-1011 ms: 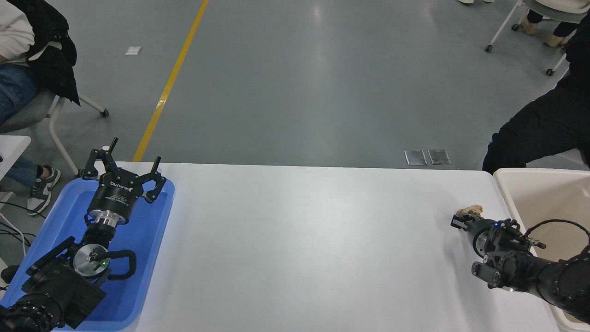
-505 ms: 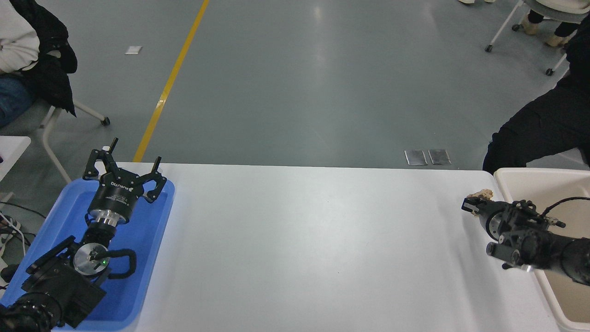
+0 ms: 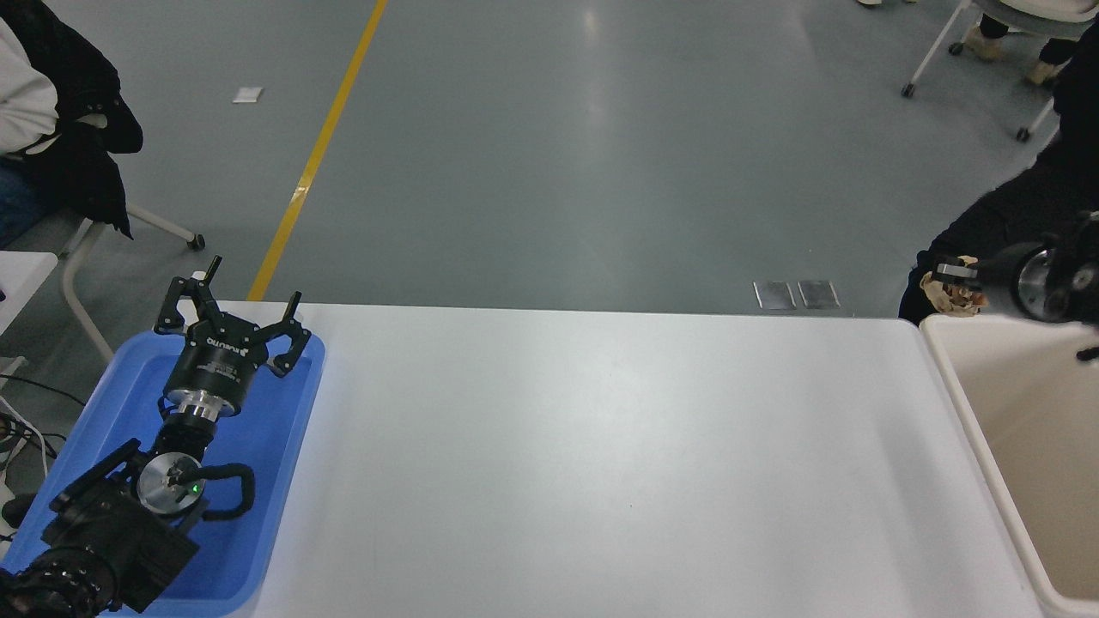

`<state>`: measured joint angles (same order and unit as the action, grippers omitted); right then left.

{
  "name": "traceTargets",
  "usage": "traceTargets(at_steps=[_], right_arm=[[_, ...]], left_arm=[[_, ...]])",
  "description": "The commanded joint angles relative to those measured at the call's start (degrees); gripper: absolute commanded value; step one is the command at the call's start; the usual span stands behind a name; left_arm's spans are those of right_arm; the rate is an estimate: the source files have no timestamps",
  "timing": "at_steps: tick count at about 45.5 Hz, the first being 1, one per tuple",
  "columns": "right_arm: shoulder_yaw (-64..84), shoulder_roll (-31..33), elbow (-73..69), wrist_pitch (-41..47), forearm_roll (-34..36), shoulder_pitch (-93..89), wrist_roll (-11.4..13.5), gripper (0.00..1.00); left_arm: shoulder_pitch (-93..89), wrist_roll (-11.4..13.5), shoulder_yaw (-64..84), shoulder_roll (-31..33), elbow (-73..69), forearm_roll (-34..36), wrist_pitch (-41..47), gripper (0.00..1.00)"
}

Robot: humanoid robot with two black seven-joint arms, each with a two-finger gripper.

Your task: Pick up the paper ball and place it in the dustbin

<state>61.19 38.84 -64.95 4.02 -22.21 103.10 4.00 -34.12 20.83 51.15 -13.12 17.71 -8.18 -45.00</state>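
Plain white table (image 3: 601, 463), glossy enough to catch the overhead light. The only thing sitting on it is a shallow blue tray (image 3: 275, 481) hanging off the near left corner. A cream dustbin (image 3: 962, 403) butts against the right edge.

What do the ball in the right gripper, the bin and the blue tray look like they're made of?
The ball looks like crumpled paper: tan, matte, with darker folds. The bin looks like moulded plastic: cream, with smooth walls and a thick rounded rim. The tray is probably plastic too: uniform blue, rounded corners, a slight sheen. The right gripper is shut on the ball.
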Motion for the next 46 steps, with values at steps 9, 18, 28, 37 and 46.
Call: traceTargets(at_steps=[9,18,28,37,46], right_arm=[[4.29,2.99,-1.85,12.5,-0.03,14.24,0.05,0.0],[4.29,2.9,-1.85,12.5,-0.03,14.15,0.05,0.0],[4.29,2.9,-1.85,12.5,-0.03,13.97,0.05,0.0],[4.55,2.73,-0.8,11.1,-0.38,11.78,0.05,0.0],[4.46,2.9,5.88,4.69,0.67,2.56,0.22,0.0]], left_arm=[[0.01,0.0,0.0,0.02,-0.04,0.01,0.0,1.0],[0.01,0.09,0.0,-0.06,0.05,0.01,0.0,1.0],[0.01,0.09,0.0,-0.07,0.05,0.01,0.0,1.0],[0.01,0.0,0.0,0.02,-0.04,0.01,0.0,1.0],[0.01,0.09,0.0,-0.07,0.05,0.01,0.0,1.0]])
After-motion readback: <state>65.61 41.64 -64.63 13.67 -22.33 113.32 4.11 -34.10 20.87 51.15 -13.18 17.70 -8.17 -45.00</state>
